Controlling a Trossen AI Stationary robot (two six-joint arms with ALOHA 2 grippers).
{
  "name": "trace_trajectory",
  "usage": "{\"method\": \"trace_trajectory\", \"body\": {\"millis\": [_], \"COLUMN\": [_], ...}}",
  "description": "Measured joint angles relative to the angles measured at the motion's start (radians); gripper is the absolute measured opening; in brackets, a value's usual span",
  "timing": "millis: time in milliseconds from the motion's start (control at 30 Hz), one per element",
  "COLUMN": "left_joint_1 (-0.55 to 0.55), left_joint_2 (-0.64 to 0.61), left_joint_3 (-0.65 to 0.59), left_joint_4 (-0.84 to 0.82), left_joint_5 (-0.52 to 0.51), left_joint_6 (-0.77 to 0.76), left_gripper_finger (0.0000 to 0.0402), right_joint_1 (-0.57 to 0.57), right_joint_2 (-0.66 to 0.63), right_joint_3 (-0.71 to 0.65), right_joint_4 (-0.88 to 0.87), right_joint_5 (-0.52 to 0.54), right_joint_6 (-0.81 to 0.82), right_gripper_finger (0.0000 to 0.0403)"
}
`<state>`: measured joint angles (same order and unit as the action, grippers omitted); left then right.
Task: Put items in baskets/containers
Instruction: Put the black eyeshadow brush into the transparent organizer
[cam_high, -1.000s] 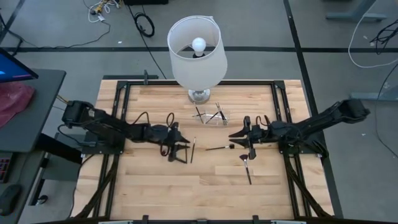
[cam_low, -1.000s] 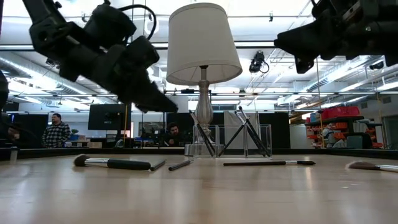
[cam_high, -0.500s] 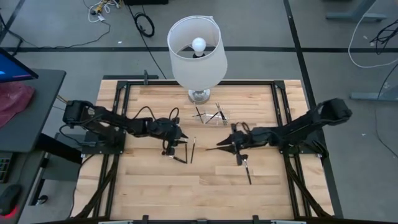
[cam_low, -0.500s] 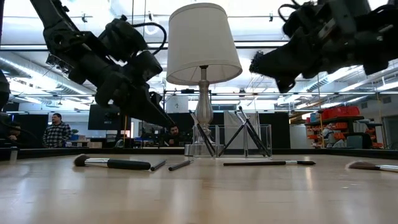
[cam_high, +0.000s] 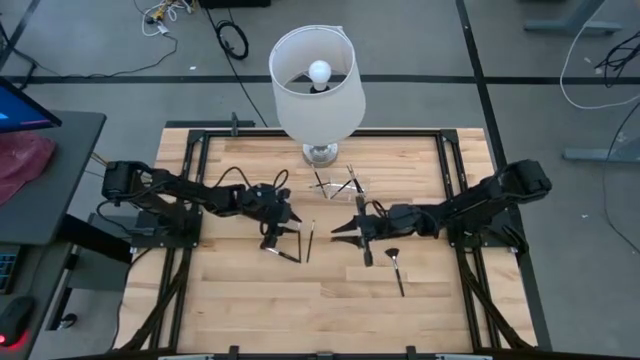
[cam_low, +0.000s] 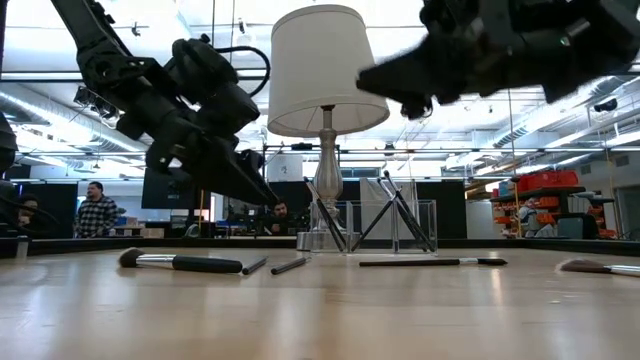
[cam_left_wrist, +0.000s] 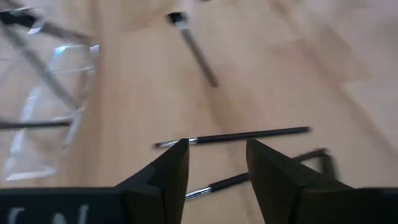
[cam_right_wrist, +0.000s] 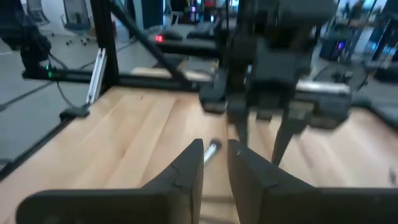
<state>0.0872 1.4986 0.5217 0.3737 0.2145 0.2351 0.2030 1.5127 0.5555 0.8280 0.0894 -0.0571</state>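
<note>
Several thin makeup brushes lie flat on the wooden table. One dark brush (cam_high: 308, 240) and a shorter one (cam_high: 285, 255) are beside my left gripper (cam_high: 290, 232). A fan brush (cam_high: 397, 272) lies nearer the right. The clear box (cam_high: 338, 187) stands in front of the lamp, with several brushes leaning inside it. My left gripper (cam_left_wrist: 217, 149) is open and hovers above the dark brush (cam_left_wrist: 236, 135). My right gripper (cam_high: 338, 231) is open by a narrow gap and hangs in the air (cam_low: 375, 78) over a long brush (cam_low: 430, 262).
A white-shaded lamp (cam_high: 315, 80) stands at the table's far middle, just behind the clear box (cam_low: 385, 228). A thick-headed brush (cam_low: 180, 263) lies toward the left and another (cam_low: 600, 267) at the right. Bare wood stretches along the near edge. People show in the room beyond.
My right gripper has travelled toward the table's left, from beside the fan brush to the table's middle, close to my left gripper. My left gripper has shifted slightly toward the far edge and tipped its fingers lower. The brushes have stayed where they lay.
</note>
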Motion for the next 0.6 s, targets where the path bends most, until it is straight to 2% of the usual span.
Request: {"method": "trace_trajectory", "body": {"millis": [133, 267, 433, 600], "left_joint_1": [-0.002, 0.002, 0.002, 0.002], "left_joint_2": [0.005, 0.05, 0.156, 0.21], "left_joint_3": [0.0, 0.001, 0.005, 0.032], "left_joint_4": [-0.003, 0.015, 0.019, 0.024], "left_joint_5": [0.077, 0.07, 0.064, 0.041], "left_joint_6": [0.037, 0.074, 0.153, 0.21], "left_gripper_finger": [0.0181, 0.0183, 0.0183, 0.0183], "right_joint_1": [-0.009, -0.028, -0.068, -0.104], "right_joint_2": [0.0, 0.0, 0.0, 0.009], "right_joint_3": [0.045, 0.073, 0.086, 0.087], "right_joint_4": [-0.002, -0.004, -0.009, -0.147], "right_joint_5": [0.0, 0.0, 0.003, 0.007], "right_joint_6": [-0.012, -0.001, 0.119, 0.179], "right_gripper_finger": [0.0077, 0.0077, 0.0077, 0.0077]}}
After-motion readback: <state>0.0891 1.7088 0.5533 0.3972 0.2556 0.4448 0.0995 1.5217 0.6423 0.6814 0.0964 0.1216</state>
